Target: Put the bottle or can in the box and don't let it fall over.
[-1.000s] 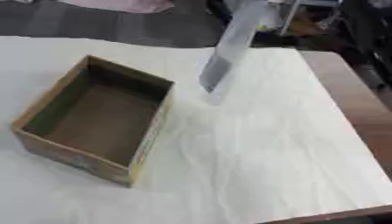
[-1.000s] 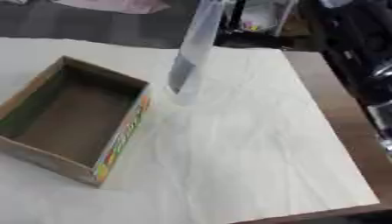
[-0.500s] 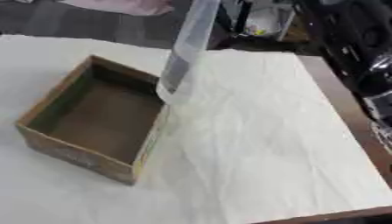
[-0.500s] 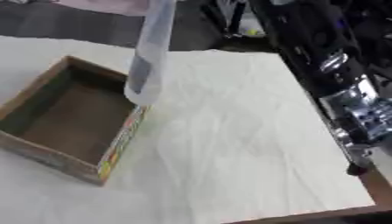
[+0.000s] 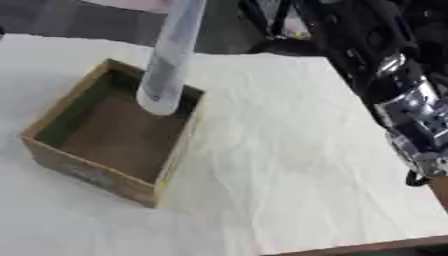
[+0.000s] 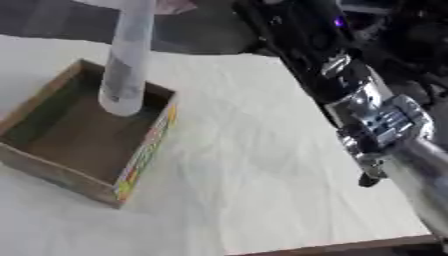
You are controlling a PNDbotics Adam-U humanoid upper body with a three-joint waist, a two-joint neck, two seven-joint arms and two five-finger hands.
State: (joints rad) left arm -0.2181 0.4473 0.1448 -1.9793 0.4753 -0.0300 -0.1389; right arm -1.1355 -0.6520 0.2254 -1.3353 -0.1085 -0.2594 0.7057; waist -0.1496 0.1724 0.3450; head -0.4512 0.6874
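Item: tall pale bottle (image 5: 171,60), tilted, base hanging over box (image 5: 66,152) near far right corner, top cut off by frame.
Right arm (image 6: 367,115) alongside; holding hand unseen, grip cannot be told.
Handling: straighten upright, lower onto box floor, clear of wall, then release.

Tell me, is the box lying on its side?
No, the box sits upright on the white cloth, its opening facing up.

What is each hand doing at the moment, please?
Left hand: not in view.
Right hand: not in view; only its arm shows, while the bottle hangs above the box.
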